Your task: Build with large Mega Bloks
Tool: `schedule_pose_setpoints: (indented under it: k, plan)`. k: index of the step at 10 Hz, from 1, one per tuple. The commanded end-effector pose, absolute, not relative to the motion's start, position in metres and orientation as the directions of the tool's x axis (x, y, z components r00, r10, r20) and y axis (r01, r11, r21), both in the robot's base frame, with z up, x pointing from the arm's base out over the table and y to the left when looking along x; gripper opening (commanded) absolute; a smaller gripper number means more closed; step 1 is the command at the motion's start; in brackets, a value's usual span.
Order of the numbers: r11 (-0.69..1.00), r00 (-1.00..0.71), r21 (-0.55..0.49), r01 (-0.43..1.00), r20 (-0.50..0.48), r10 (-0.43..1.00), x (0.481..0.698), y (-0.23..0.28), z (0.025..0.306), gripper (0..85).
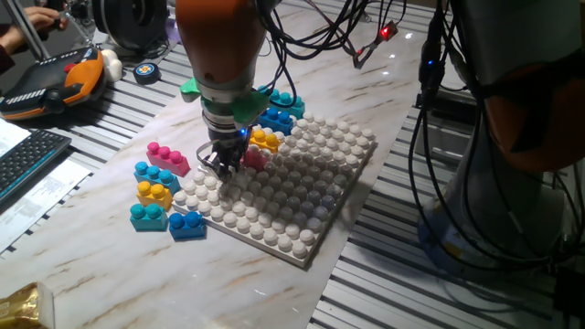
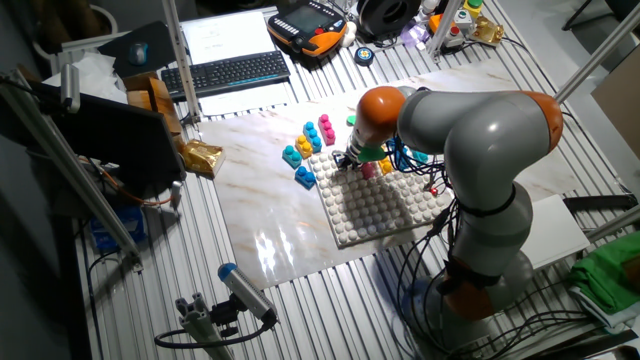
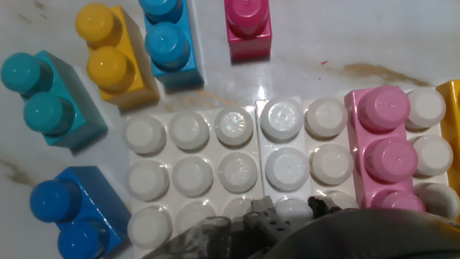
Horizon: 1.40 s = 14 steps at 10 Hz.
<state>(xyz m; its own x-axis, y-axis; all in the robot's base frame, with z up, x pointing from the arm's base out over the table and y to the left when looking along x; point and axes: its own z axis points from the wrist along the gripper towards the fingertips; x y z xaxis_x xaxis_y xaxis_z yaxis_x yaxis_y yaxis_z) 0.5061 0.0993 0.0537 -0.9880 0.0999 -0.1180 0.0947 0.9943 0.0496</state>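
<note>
A pink long Mega Blok (image 3: 388, 155) sits pressed on the grey-white baseplate (image 3: 190, 176) near its edge; it also shows in one fixed view (image 1: 255, 157). An orange-yellow brick (image 1: 265, 139), a blue one (image 1: 275, 119) and a teal one (image 1: 285, 100) lie behind it. A magenta long brick (image 1: 167, 157) lies on the table left of the plate; only its end (image 3: 248, 27) shows in the hand view. My gripper (image 1: 221, 166) hovers low over the plate's corner, left of the pink brick, with a white brick between the fingers; it also shows in the hand view (image 3: 293, 210).
Short two-stud bricks lie beside the plate on the marble table: teal (image 3: 42, 97), yellow (image 3: 115, 54), blue, with a longer light blue (image 3: 169, 36) one. A keyboard (image 1: 27, 155) and a teach pendant (image 1: 55, 82) sit at the far left. Cables hang at the right.
</note>
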Motion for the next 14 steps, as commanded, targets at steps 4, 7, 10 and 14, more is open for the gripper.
schedule_pose_setpoints:
  k: [4,7,10,14]
  plan:
    - [0.995,-0.989,0.034,0.091,-0.117,0.094,0.505,0.1,0.058,0.7]
    - [0.998,-0.991,0.03,0.048,-0.128,0.051,0.506,0.102,0.065,14.7]
    - [0.997,-0.985,0.021,0.071,-0.155,0.073,0.506,0.103,0.068,45.3]
    - [0.996,-0.985,0.023,0.084,-0.152,0.087,0.507,0.102,0.078,47.7]
